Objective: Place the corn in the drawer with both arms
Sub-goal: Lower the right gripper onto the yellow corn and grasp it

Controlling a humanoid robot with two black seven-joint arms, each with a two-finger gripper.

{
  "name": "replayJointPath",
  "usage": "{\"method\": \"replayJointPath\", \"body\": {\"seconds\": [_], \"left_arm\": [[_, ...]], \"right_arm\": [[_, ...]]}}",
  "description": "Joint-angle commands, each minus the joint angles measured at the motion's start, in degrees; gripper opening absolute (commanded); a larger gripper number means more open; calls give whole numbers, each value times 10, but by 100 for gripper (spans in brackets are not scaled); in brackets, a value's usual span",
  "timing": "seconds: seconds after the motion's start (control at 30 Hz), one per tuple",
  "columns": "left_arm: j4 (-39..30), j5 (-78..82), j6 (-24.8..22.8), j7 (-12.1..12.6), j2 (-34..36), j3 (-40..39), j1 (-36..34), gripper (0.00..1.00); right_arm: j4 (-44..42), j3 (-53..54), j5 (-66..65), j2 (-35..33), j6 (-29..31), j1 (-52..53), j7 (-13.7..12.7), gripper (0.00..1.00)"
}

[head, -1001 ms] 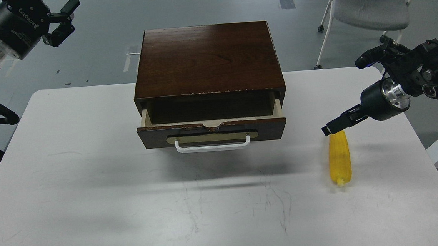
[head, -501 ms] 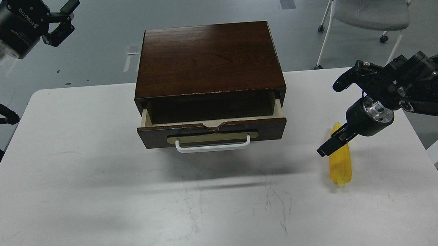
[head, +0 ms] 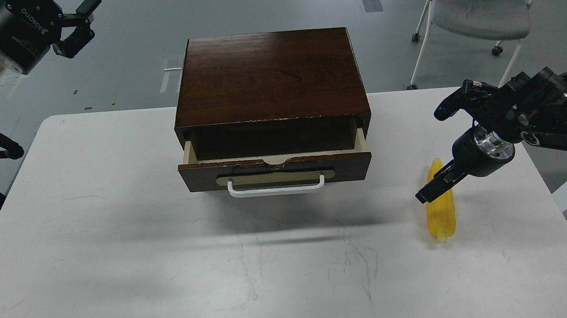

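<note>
My right tool [head: 428,193], fingers too dark to tell if parted, hovers over the corn [head: 441,213] lying lengthwise on the bench [head: 119,240], right of the open drawer [head: 274,167]; left tool [head: 74,26] open, far off.

White table [head: 120,250], grey chair [head: 478,13] behind

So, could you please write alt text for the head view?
A yellow corn cob lies on a white table, the right gripper over its far end. Left of it a dark wooden box's drawer stands open; the left gripper is raised at far left.
</note>
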Motion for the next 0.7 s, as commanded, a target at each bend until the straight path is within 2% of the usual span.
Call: {"method": "replayJointPath", "body": {"seconds": [0.0,0.23,0.37,0.5,0.57,0.67], "left_arm": [[0,2,0,1,0,0,-1,98],[4,2,0,0,-1,0,-5,98],[4,2,0,-1,-3,-7,-4,98],[5,2,1,-1,-3,-7,-4,98],[5,2,1,-1,-3,-7,-4,98],[6,2,2,-2,-3,-8,-5,98]], "right_arm": [[11,-2,-1,-4,0,2,-8,100],[54,-24,-30,-16,0,37,-35,100],[62,-25,-30,-23,0,39,-75,100],[64,-24,-23,-28,0,38,-104,100],[70,-24,18,-29,0,38,-156,100],[76,-25,83,-30,0,33,-215,100]]}}
